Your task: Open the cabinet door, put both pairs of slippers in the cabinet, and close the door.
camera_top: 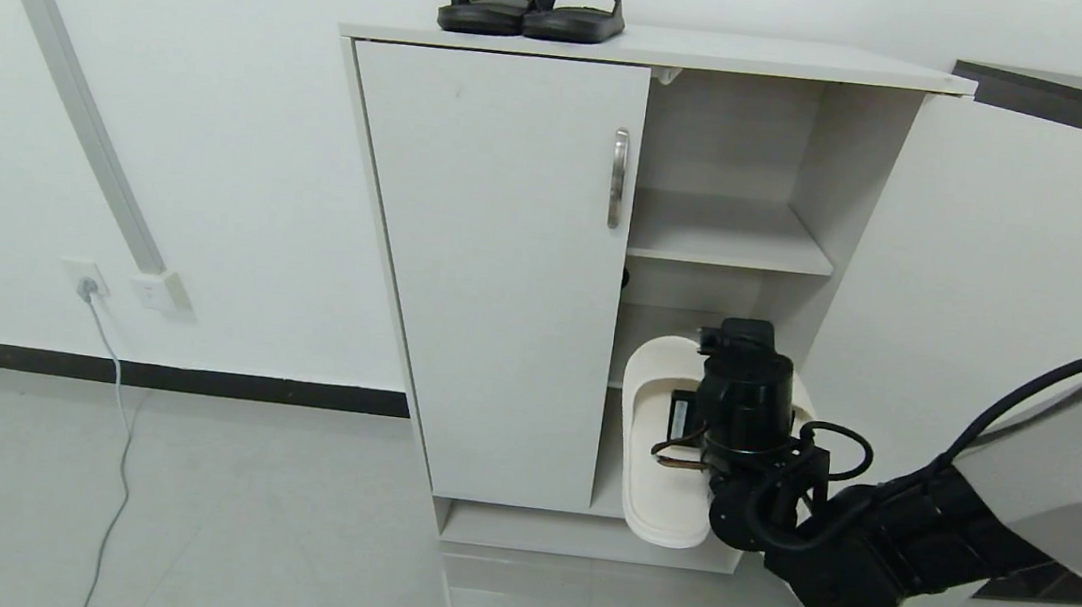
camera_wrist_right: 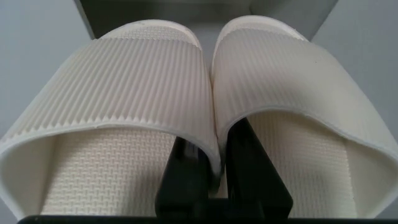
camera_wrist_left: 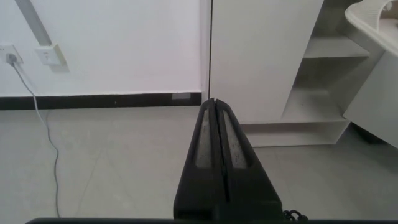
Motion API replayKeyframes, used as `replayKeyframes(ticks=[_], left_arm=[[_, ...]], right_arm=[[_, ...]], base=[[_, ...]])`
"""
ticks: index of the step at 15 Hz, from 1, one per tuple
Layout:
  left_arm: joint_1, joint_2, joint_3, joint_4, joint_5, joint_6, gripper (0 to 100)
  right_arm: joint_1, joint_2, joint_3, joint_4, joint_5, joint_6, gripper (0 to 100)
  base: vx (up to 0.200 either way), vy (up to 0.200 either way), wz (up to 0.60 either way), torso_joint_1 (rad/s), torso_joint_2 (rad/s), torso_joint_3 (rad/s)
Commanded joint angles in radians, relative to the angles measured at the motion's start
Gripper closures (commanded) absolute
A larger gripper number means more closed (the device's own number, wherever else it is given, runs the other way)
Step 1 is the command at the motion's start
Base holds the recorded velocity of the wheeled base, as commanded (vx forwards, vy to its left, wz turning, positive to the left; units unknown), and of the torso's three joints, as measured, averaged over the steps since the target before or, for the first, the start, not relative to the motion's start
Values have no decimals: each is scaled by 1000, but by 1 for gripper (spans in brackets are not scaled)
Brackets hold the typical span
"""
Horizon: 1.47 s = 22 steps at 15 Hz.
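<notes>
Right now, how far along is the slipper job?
Done: the right door stands open. In hand: the right pincer holds the white slippers at the lower opening of the cabinet. Remaining: the black slippers sit on its top; door to close.

A white painted wall (camera_top: 216,139) forms the background. A grey flat trunking strip (camera_top: 62,72) runs diagonally down it and ends at a white square junction box (camera_top: 158,289). Just beside the box sits a white wall socket (camera_top: 81,275) with a plug inserted. A thin grey cable (camera_top: 119,440) hangs from the plug, crosses a black skirting band (camera_top: 191,379) and trails onto the light grey tiled floor (camera_top: 255,535). A grey flat-topped unit (camera_top: 1066,95) stands against the wall at the right.
</notes>
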<state>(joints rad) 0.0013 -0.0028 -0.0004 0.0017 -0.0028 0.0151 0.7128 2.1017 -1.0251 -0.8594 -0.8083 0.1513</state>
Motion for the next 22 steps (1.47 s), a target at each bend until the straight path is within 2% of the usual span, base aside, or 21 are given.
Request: replayKeyframes(ticks=[1,8,9,11,12,16,22], left_arm=[[0,3,0,0,0,0,100],[0,3,0,0,-2,0,100],[0,3,0,0,0,0,100],[0,3,0,0,0,0,100],[0,3,0,0,3,0,100],[0,3,-1,0,1,0,100],[0,3,-1,0,0,0,100]], right_arm=[[-1,38,-13,-1,-2,2,100],[-3,47,7,-21,9,1,100],[4,47,17,-29,32,2,100],[19,46,48,-67,147,-4,100],[20,66,45,-69,159,-7,100],[34,152,-46,-69,175,-10,100],[33,190,-58,-70,173,-9,100]], base=[[0,-200,0,7,2,7],[0,-200,0,3,2,2],[0,0,0,0,0,0],[0,0,0,0,0,0],[0,0,0,0,0,0],[0,0,0,0,0,0],[0,0,0,0,0,0]])
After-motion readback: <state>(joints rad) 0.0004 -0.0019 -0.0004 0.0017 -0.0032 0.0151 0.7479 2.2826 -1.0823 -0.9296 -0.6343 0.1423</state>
